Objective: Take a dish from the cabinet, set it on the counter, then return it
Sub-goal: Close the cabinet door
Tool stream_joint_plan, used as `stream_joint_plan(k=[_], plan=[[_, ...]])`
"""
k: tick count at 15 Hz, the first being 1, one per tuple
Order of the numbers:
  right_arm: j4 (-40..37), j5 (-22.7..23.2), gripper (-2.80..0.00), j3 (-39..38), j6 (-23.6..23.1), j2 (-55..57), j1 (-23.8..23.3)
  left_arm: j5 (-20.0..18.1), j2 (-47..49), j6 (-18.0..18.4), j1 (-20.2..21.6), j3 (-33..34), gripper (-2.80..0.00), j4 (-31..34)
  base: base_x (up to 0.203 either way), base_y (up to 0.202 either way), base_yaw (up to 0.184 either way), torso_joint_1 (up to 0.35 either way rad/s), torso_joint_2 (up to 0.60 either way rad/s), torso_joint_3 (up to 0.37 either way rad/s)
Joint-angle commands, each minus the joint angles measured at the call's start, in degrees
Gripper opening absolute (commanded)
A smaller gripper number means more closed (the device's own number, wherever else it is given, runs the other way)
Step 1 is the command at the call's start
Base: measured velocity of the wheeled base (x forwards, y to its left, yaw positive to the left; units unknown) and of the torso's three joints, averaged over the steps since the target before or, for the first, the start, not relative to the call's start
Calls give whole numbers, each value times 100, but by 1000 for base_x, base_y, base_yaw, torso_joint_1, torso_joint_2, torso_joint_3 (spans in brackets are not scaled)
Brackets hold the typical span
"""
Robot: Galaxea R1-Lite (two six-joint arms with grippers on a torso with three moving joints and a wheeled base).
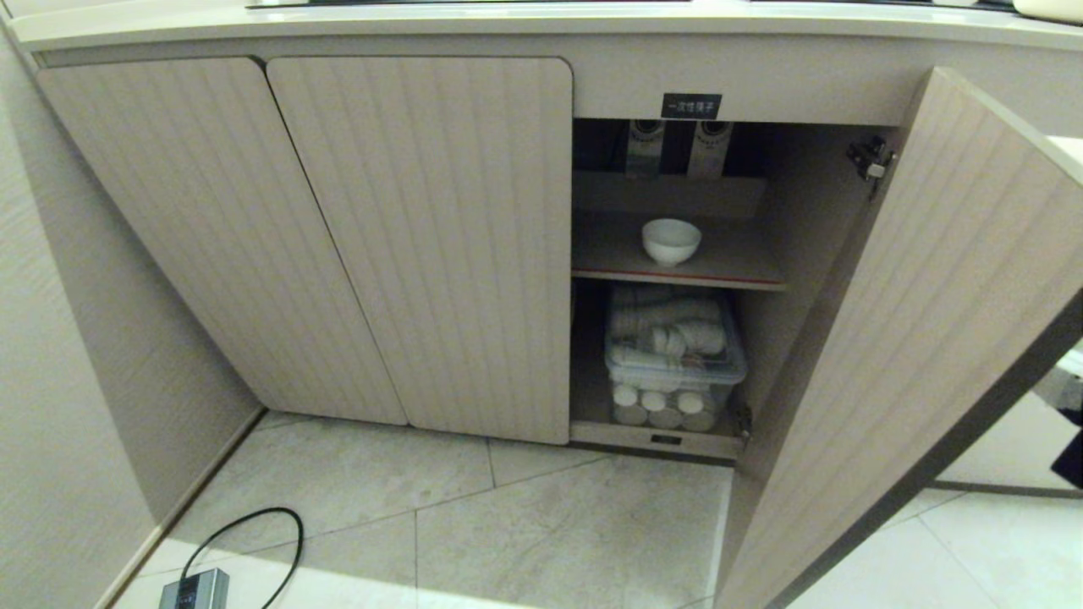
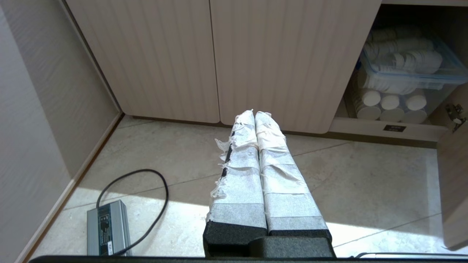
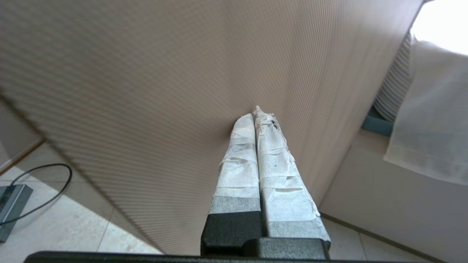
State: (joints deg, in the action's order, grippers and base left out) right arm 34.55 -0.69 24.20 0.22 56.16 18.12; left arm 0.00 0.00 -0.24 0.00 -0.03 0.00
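Note:
The dish (image 1: 671,240), a small white bowl, stands upright on the red-edged upper shelf of the cabinet (image 1: 677,275), whose right door (image 1: 897,338) is swung wide open. Along the top edge of the head view runs the counter (image 1: 508,21). Only a bit of my right arm shows in the head view, at the right edge. My right gripper (image 3: 255,111) is shut and empty, its taped tips close against the ribbed face of the open door (image 3: 164,80). My left gripper (image 2: 254,114) is shut and empty, low over the floor in front of the closed doors (image 2: 285,62).
A clear bin of stacked paper cups (image 1: 673,355) fills the lower shelf, also seen from the left wrist as the bin (image 2: 402,73). On the floor at the left lies a grey power brick (image 1: 196,588) with a looped black cable (image 1: 279,533). A wall (image 1: 59,381) closes the left side.

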Motion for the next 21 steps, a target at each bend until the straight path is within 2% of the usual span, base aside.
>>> stream_joint_plan(k=[1,17,21], plan=[[167,-2,-280,-2,-4,331,45,0,0,-2,0,3,-280,-4,0,0,0,0,0,0],[1336,-2,-280,21,-118,1557,243,-9,0,-2,0,3,-280,0,0,0,0,0,0,0],[1500,-8,-280,377,-133,2048,248,0,0,-2,0,3,-280,-9,0,0,0,0,0,0]])
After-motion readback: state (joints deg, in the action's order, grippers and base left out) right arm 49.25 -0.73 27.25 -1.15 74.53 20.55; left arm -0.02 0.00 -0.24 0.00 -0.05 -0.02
